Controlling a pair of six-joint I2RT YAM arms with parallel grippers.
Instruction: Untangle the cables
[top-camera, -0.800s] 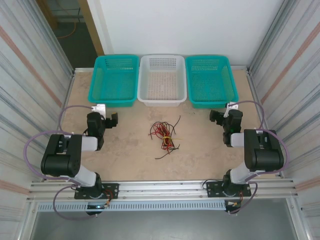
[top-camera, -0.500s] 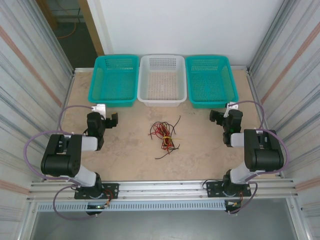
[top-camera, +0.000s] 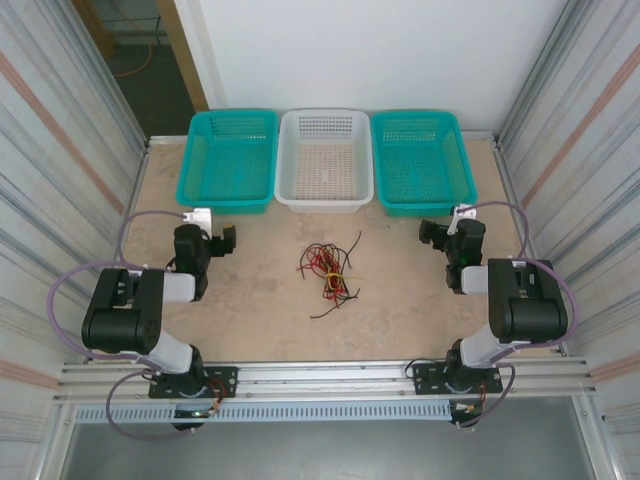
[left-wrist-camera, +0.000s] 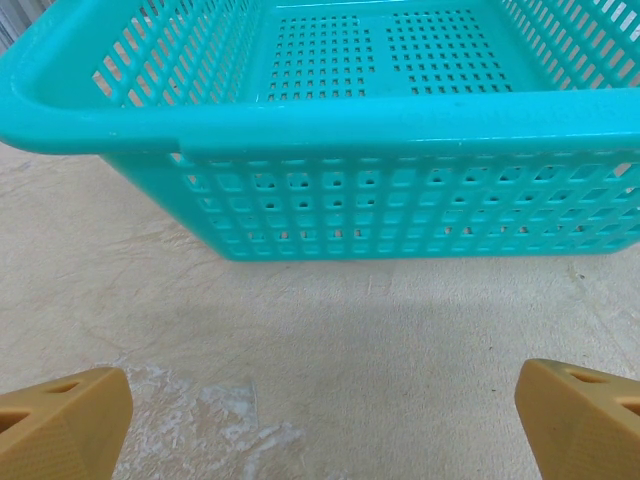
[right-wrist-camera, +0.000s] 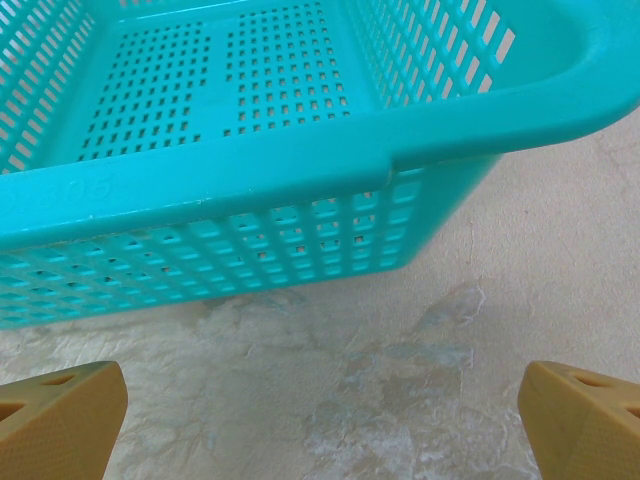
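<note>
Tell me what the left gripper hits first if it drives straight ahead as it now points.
Most likely the near wall of the left teal basket, which the open left gripper faces across a stretch of table; its downward tilt is hard to judge.

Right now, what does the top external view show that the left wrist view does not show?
Top external adds the tangled cables, the white basket, the right teal basket and the right gripper. Left wrist adds the tan fingertips, wide apart, and a close look at slots in the left teal basket. Both share that basket, the table and the left gripper.
</note>
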